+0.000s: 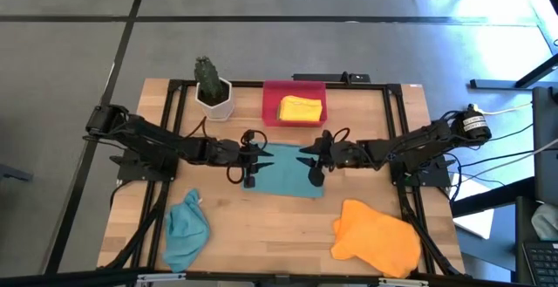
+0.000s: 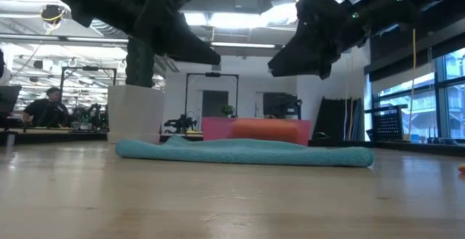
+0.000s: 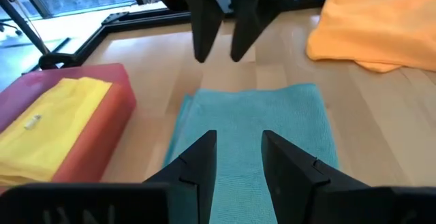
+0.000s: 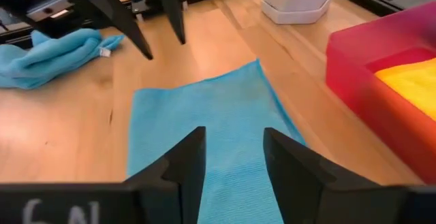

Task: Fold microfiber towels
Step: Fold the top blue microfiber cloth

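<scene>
A teal-blue microfiber towel (image 1: 283,174) lies flat on the wooden table's middle, also in the low view (image 2: 247,152). My left gripper (image 1: 249,167) hovers open above its left end, and its wrist view shows the towel (image 3: 252,112) below its fingers (image 3: 238,139). My right gripper (image 1: 316,167) hovers open above the right end (image 4: 234,134), facing the left one. Neither touches the cloth. A second teal towel (image 1: 185,228) lies crumpled near left. An orange towel (image 1: 375,235) lies near right. A yellow towel (image 1: 301,109) rests folded in the red tray (image 1: 272,104).
A cactus in a white pot (image 1: 214,93) stands at the far left beside the red tray. A black frame (image 1: 170,112) runs around the table's edges. Bare wood lies between the flat towel and the table's near edge (image 1: 270,235).
</scene>
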`<state>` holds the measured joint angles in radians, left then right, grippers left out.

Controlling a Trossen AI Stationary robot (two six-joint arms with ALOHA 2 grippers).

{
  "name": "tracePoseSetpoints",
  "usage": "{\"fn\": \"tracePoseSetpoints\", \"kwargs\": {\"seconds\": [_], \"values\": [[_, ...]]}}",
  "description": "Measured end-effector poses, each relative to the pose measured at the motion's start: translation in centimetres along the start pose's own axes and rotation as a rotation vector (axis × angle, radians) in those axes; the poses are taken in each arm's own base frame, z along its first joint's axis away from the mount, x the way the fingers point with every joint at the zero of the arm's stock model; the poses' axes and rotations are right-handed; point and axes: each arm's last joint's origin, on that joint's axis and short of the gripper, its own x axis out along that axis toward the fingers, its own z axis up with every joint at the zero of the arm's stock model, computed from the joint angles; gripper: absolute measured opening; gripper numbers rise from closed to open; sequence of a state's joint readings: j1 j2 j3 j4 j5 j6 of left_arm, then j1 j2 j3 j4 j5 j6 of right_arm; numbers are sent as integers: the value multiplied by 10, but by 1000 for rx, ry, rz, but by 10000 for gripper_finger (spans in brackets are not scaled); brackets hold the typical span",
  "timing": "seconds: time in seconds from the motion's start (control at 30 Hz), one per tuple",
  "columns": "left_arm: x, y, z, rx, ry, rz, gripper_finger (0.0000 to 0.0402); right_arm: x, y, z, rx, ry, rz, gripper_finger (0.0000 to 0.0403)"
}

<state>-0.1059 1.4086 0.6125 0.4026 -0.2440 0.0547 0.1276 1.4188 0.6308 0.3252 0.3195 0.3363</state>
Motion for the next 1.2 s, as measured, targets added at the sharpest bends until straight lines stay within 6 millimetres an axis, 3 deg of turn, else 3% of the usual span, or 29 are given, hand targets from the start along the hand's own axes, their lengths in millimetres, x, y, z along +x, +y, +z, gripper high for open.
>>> {"fn": "tracePoseSetpoints", "kwargs": {"seconds": [0.33,1.07,1.2], "values": [[2,10,7,48,-69,40,106,-6,17,-5,-27,6,62,149],[2,13,12,68,-117,55,106,-6,17,-5,-27,4,63,149],[2,13,12,68,-117,55,106,-7,21,-7,-22,42,166,149]]}}
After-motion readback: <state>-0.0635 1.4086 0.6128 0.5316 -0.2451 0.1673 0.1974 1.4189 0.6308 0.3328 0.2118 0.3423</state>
